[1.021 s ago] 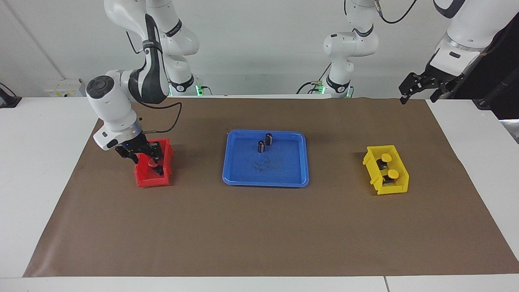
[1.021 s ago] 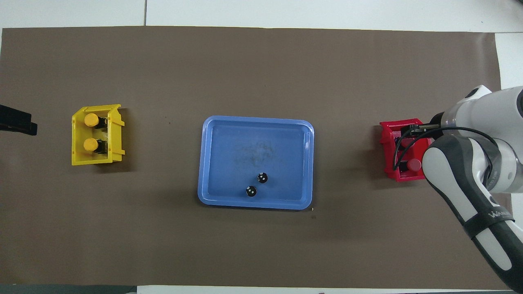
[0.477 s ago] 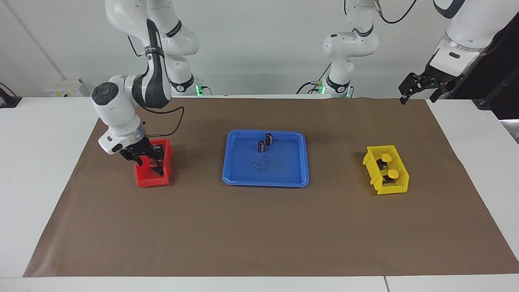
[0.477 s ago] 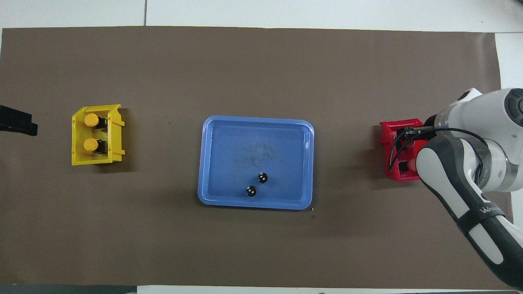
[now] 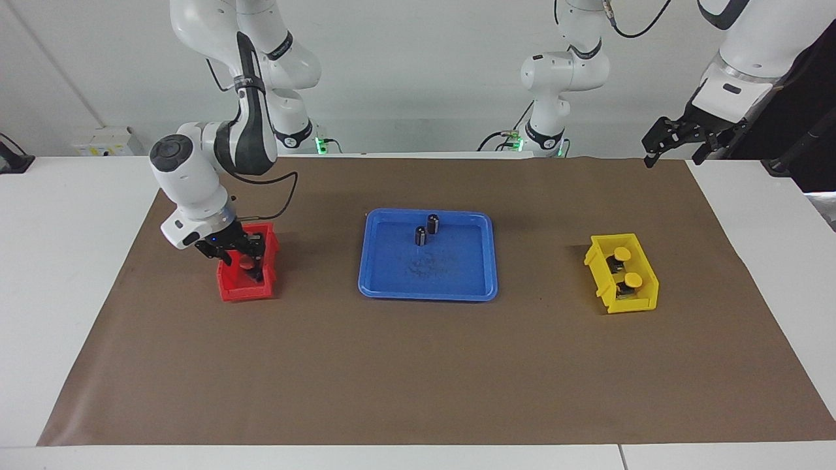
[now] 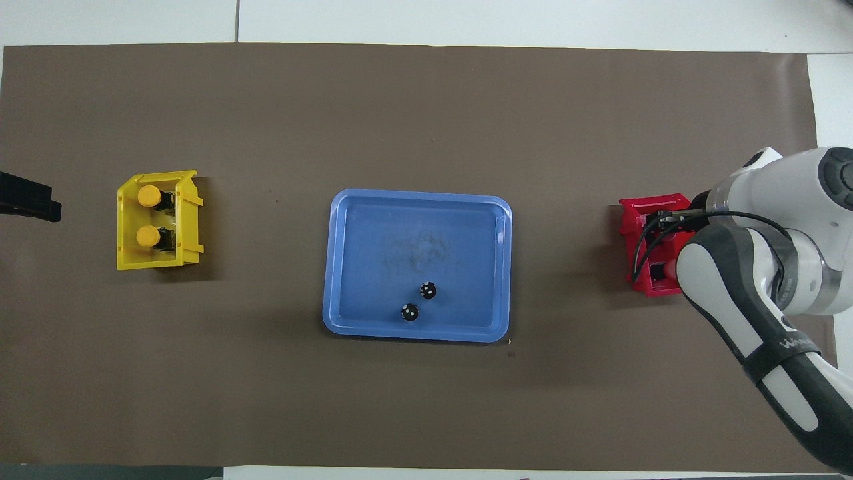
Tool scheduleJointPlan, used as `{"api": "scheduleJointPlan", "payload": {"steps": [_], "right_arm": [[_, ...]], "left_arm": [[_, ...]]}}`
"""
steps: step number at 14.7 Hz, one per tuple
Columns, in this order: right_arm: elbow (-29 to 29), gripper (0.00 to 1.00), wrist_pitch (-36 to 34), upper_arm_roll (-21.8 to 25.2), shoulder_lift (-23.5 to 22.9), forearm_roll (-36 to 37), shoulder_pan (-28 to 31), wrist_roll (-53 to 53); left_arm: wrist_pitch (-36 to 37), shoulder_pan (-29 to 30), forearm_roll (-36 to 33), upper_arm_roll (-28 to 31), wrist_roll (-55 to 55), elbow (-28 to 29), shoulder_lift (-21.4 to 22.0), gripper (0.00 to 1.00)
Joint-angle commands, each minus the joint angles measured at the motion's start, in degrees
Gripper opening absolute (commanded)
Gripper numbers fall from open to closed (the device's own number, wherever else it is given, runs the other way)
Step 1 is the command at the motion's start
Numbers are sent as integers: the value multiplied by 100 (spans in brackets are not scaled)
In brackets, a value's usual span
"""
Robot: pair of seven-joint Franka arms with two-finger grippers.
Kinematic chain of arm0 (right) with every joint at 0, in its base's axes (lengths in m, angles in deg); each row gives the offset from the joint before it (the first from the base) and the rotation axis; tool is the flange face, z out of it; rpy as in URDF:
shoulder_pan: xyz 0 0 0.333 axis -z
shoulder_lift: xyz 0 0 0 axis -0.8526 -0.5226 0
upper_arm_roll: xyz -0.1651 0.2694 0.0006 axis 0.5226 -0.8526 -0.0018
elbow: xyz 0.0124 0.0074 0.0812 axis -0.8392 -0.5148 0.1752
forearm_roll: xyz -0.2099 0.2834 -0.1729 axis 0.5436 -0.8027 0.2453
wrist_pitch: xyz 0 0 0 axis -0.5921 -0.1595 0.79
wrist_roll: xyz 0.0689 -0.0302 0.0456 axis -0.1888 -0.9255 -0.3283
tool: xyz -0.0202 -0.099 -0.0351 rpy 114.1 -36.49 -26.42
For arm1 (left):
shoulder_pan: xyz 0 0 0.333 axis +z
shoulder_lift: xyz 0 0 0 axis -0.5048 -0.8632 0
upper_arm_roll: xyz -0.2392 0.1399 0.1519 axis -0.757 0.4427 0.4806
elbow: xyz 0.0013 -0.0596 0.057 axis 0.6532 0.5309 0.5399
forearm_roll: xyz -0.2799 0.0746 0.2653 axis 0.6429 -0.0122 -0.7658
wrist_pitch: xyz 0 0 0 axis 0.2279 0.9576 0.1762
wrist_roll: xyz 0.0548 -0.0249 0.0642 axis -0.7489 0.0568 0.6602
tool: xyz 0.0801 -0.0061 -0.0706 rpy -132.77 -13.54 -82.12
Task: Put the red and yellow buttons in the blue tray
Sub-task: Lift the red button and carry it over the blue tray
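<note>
yellow buttons (image 5: 622, 254) (image 5: 632, 280): upright | red button (image 5: 246, 264): partly hidden | blue tray (image 5: 385, 284): mid-table

A blue tray (image 5: 428, 287) holds two black cylinders (image 5: 427, 230) with white specks on top, a yellow bin (image 5: 637, 300) holds two yellow-capped buttons (image 5: 627, 267) on black bases, a red bin (image 5: 245, 290) shows a red button (image 5: 247, 264), and a brown mat (image 5: 418, 372) covers the white surface (image 5: 59, 274).

Bright, even overhead light; soft short shadows; sharp focus.
</note>
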Motion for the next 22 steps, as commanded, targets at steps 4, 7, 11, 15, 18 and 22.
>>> {"api": "scheduleJointPlan", "payload": {"steps": [4,7,11,15,18,22], "right_arm": [[-318,43,374,-30,100,-97,41,-144],[-82,26,181,-30,48,-62,32,-136],[1681,26,-1818,-39,-251,70,-64,-127],[3467,28,-3027,-47,-874,-17,-854,985],[3787,29,-2477,-47,-1095,-149,-1819,2575],[3866,32,-1974,-30,-1778,165,-3076,4070]], "left_arm": [[4,24,-4,-2,-48,144,141,100],[4,33,-4,-2,-48,144,141,100],[4,24,-4,-2,-48,144,141,100],[4,33,-4,-2,-48,144,141,100],[4,33,-4,-2,-48,144,141,100],[4,24,-4,-2,-48,144,141,100]]}}
